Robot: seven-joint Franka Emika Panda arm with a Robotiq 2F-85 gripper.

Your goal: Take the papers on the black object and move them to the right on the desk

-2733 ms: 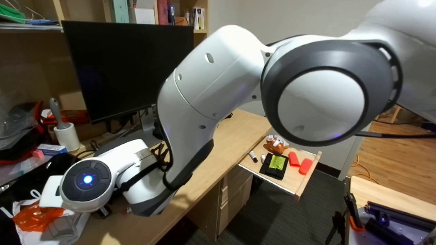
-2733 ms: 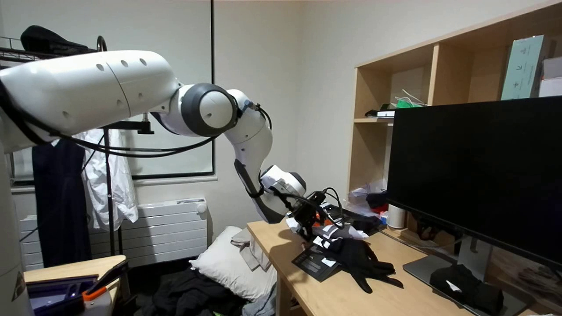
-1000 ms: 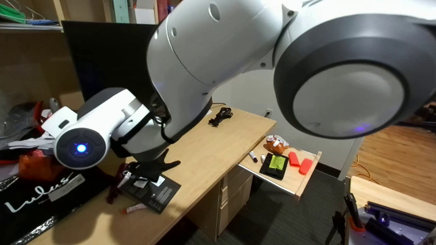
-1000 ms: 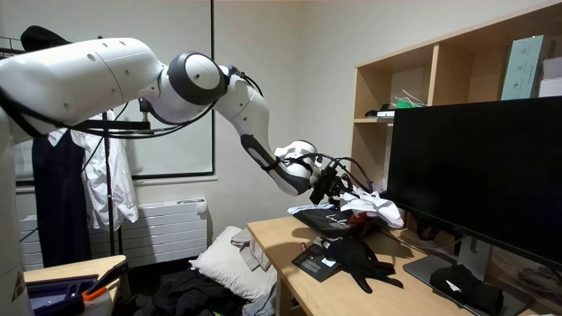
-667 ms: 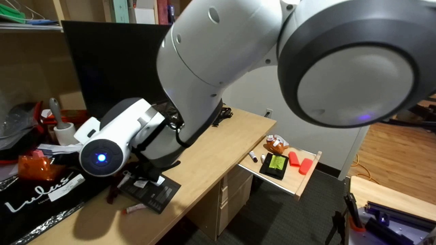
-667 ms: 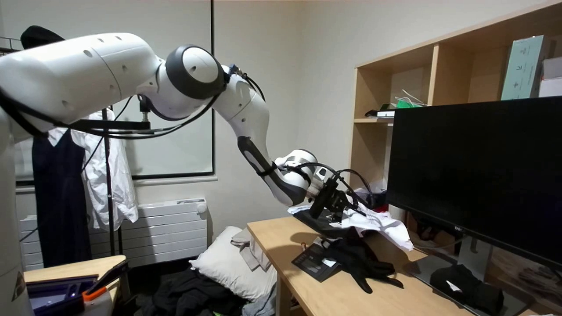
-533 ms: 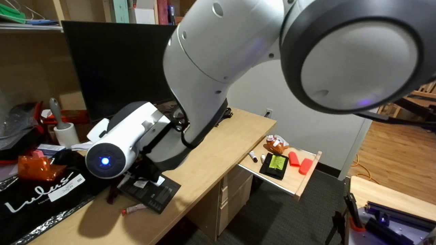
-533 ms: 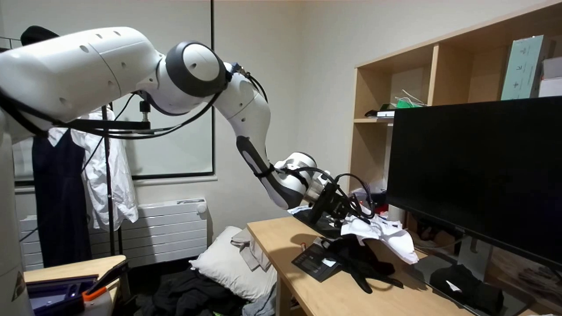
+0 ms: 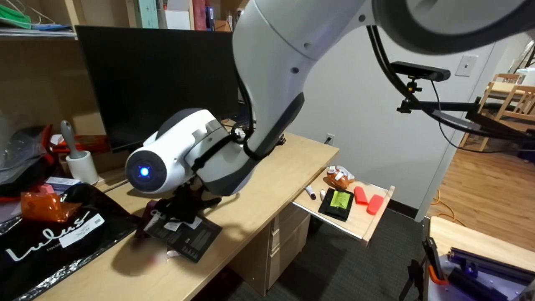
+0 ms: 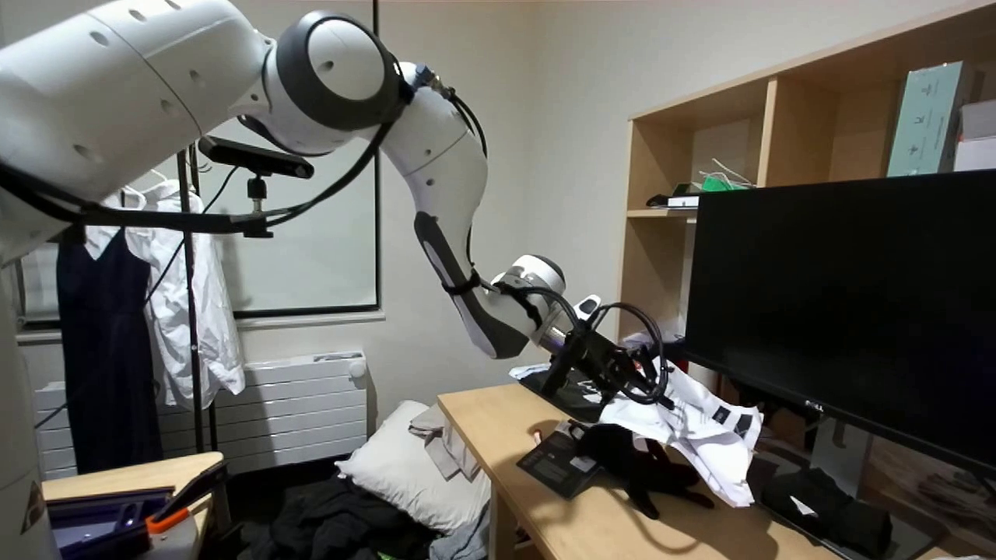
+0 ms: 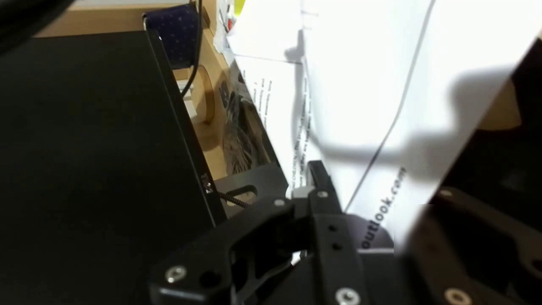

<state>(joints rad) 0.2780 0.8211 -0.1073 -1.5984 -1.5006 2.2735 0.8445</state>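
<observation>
Papers point(image 10: 700, 435) in my claw point(image 10: 657, 393) hang farther right than half a second ago, and their loose end droops lower. I have the claw clamped on the gathered sheets, its fingers drawn in around them; blur covers part of the wrist view, so I cannot tell how much gap the stack leaves. At the near left of an exterior view the black bag point(image 9: 46, 261) lies flat on the worktop point(image 9: 271, 184), white lettering up, with an orange packet point(image 9: 48, 207) on top, while my arm point(image 9: 267, 71) hides the papers. To the right, a pulled-out tray point(image 9: 357, 226) carries red pieces point(image 9: 360, 195). In an exterior view I see the papers over the worktop, to the right of the bag and near the monitor point(image 10: 848, 303). They pass above a black glove point(image 10: 618, 451); whether they touch it I cannot tell. On its left, a dark printed card point(image 10: 556, 467) lies partly under the glove. My wrist view shows print along the sheets, one line ending in "outlook.com".
</observation>
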